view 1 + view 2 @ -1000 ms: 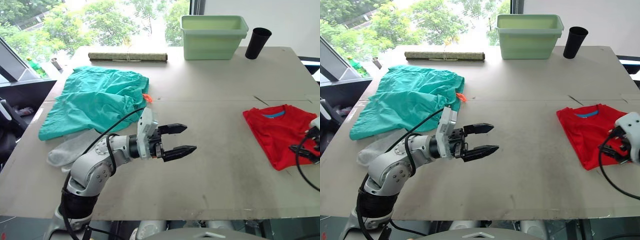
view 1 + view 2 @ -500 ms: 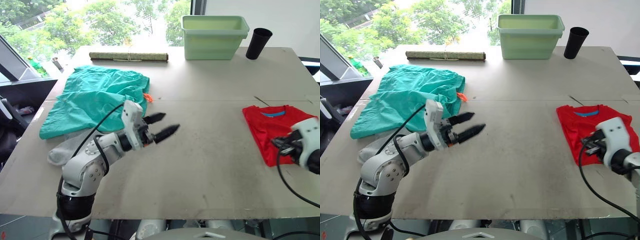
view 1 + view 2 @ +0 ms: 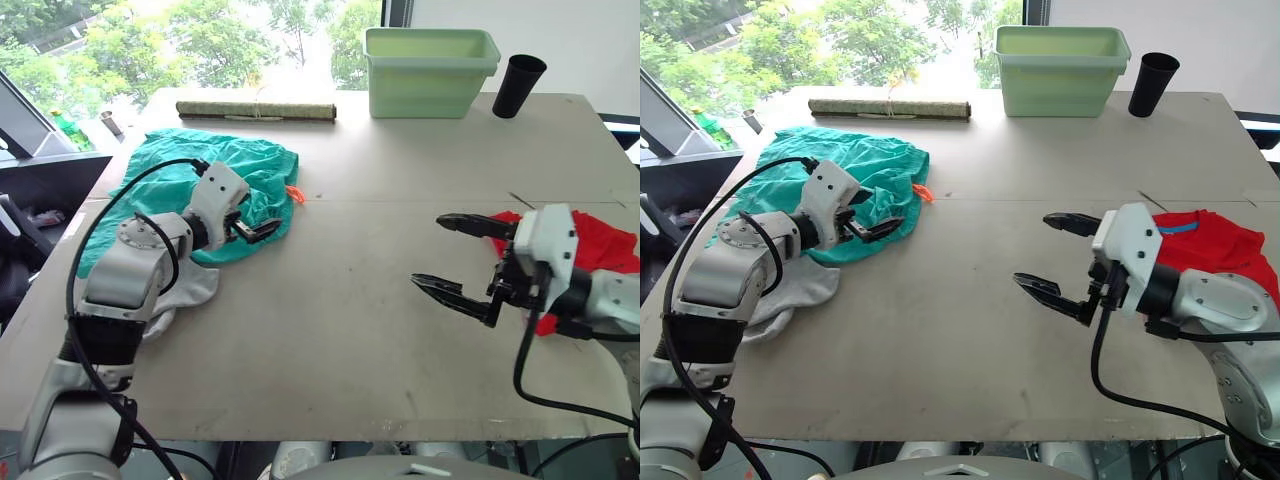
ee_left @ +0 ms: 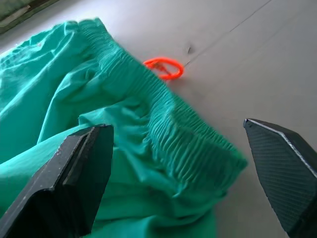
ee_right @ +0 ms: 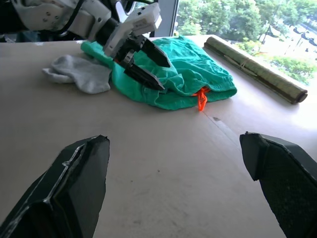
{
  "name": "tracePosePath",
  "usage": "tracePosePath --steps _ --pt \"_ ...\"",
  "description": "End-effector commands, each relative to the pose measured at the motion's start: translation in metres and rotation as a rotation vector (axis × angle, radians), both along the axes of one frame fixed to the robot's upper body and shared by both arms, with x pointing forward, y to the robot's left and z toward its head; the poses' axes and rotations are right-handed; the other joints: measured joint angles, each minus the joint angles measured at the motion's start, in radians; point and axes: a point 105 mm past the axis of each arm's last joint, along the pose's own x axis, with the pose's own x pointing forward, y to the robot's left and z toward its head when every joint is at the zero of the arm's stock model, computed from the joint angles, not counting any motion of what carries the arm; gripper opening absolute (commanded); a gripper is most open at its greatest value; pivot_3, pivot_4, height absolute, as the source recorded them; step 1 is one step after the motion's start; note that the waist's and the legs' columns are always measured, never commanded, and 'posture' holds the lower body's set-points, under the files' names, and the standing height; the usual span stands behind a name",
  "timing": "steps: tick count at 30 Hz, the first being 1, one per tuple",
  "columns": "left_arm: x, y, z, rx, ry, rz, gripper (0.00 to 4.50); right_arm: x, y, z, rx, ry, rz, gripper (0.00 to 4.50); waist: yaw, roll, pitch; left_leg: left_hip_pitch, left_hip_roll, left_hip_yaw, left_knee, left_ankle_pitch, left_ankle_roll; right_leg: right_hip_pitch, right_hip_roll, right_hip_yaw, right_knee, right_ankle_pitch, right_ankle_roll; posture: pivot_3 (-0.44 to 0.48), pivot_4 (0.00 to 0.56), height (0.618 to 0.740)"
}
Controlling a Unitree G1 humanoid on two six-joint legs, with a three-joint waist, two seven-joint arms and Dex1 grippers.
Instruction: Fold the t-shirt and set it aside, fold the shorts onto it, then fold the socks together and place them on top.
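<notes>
- Reaching over the near edge of the shorts (image 3: 205,195), the left gripper (image 3: 256,228) now hangs at the bunched waistband, its two black fingers spread apart with nothing between them; half a second ago it was out over bare table (image 3: 330,360) to the right of the shorts.
- From the left wrist, the gathered waistband lies between the parted fingertips, apart from both, and the orange drawstring (image 4: 164,68) loops onto the table just beyond it.
- Well to the right of the shorts, the right gripper (image 3: 458,258) has swung in over the open table and points toward them, its fingers spread wide and empty; half a second ago it sat over the t-shirt.
- The red t-shirt (image 3: 605,243) lies folded far to the right of the shorts, partly hidden behind the right arm.
- The pale socks (image 3: 185,290) lie touching the near edge of the shorts, below the left arm.
- Beyond the shorts lie a rolled mat (image 3: 256,109), a pale green bin (image 3: 432,58) and a black cup (image 3: 519,86), all where they were before.
</notes>
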Motion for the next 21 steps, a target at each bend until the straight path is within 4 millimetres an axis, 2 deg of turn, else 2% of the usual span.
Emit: tracePosePath --steps 1,4,5,7,8,9,10,11,13,16,17,19,20,21 --pt "0.007 0.005 0.001 0.106 -0.001 -0.049 4.5 0.001 0.003 0.004 -0.004 -0.056 0.004 4.42 0.001 -0.001 0.001 0.0 0.0 0.0 0.0 0.0 0.0 0.0 0.0 0.0 0.0 0.0 0.0 0.0 0.15 0.74" --pt "0.015 -0.001 -0.004 0.121 0.01 -0.107 3.73 0.004 0.001 0.002 -0.015 -0.07 -0.023 4.5 0.003 -0.003 0.001 -0.001 0.0 -0.001 0.001 0.0 0.0 0.0 0.0 -0.002 0.001 0.0 0.0 0.0 0.15 0.74" --pt "0.016 -0.005 -0.006 0.129 0.013 -0.136 3.33 0.006 -0.001 0.003 -0.018 -0.077 -0.038 4.5 0.003 -0.003 0.001 -0.001 0.0 -0.001 0.001 0.0 0.0 0.0 0.0 -0.002 0.001 0.0 0.0 0.0 0.15 0.74" --pt "0.018 -0.011 -0.009 0.119 0.022 -0.189 2.1 0.007 -0.007 0.003 -0.022 -0.089 -0.062 4.5 0.001 -0.003 0.001 -0.001 0.0 -0.001 0.002 0.0 0.0 0.0 -0.001 -0.002 0.004 0.0 0.0 0.0 0.15 0.74" --pt "0.019 -0.015 -0.01 0.114 0.023 -0.219 1.98 0.007 -0.01 0.002 -0.024 -0.091 -0.078 4.5 0.002 -0.003 0.001 -0.001 0.0 -0.001 0.002 0.0 0.0 0.0 -0.001 -0.002 0.004 0.0 0.0 0.0 0.15 0.74" --pt "0.02 -0.019 -0.008 0.1 0.011 -0.25 1.45 0.009 -0.014 -0.001 -0.037 -0.089 -0.106 4.5 0.002 -0.003 0.001 -0.001 0.0 -0.001 0.003 0.0 0.0 0.0 -0.001 -0.002 0.004 0.0 0.0 0.0 0.15 0.74" --pt "0.021 -0.023 -0.006 0.084 0.004 -0.276 1.31 0.01 -0.017 -0.004 -0.05 -0.09 -0.13 4.5 0.001 -0.003 0.001 -0.001 0.0 -0.001 0.003 0.0 0.0 0.0 -0.001 -0.002 0.004 0.0 0.0 0.0 0.15 0.74" --pt "0.022 -0.028 -0.001 0.056 -0.001 -0.308 0.73 0.011 -0.019 -0.005 -0.059 -0.094 -0.154 4.5 0.003 -0.003 0.001 -0.001 0.0 -0.001 0.003 0.0 0.0 0.0 0.0 -0.002 0.004 0.0 0.0 0.0 0.15 0.74" --pt "0.028 -0.043 0.013 0.012 -0.045 -0.362 0.06 0.011 -0.022 -0.001 -0.021 -0.095 -0.189 4.5 0.002 -0.005 0.002 -0.003 0.0 -0.001 0.004 0.0 0.0 -0.001 -0.001 -0.003 0.005 0.0 0.0 0.0 0.15 0.74" --pt "0.044 -0.077 0.035 -0.064 -0.126 -0.4 0.06 0.01 -0.03 -0.003 -0.039 -0.081 -0.234 4.5 0.01 -0.006 0.002 -0.008 0.0 -0.004 0.012 0.0 0.0 -0.004 -0.001 -0.005 0.007 0.0 0.0 0.0 0.15 0.74" --pt "0.045 -0.09 0.041 -0.08 -0.136 -0.434 0.06 0.01 -0.034 -0.005 -0.051 -0.073 -0.257 4.5 0.013 -0.006 0.002 -0.014 0.0 -0.006 0.015 0.0 0.0 -0.007 -0.001 -0.007 0.008 0.0 0.001 0.0 0.15 0.74" --pt "0.043 -0.122 0.048 -0.12 -0.132 -0.522 0.06 0.009 -0.04 -0.007 -0.055 -0.057 -0.289 4.5 0.017 -0.006 0.002 -0.014 -0.001 -0.006 0.016 0.0 0.001 -0.007 -0.001 -0.007 0.009 0.001 0.001 0.0 0.15 0.74" --pt "0.028 -0.16 0.042 -0.142 -0.089 -0.652 0.06 0.007 -0.047 -0.008 -0.079 -0.05 -0.322 4.5 0.018 -0.006 0.002 -0.014 -0.001 -0.006 0.016 0.0 0.001 -0.007 -0.001 -0.007 0.008 0.001 0.002 0.0 0.15 0.74" --pt "0.016 -0.185 0.039 -0.156 -0.058 -0.742 0.06 0.005 -0.051 -0.009 -0.098 -0.046 -0.343 4.5 0.02 -0.005 0.002 -0.014 -0.001 -0.007 0.016 0.0 0.001 -0.007 -0.001 -0.007 0.008 0.001 0.002 0.0 0.15 0.74"
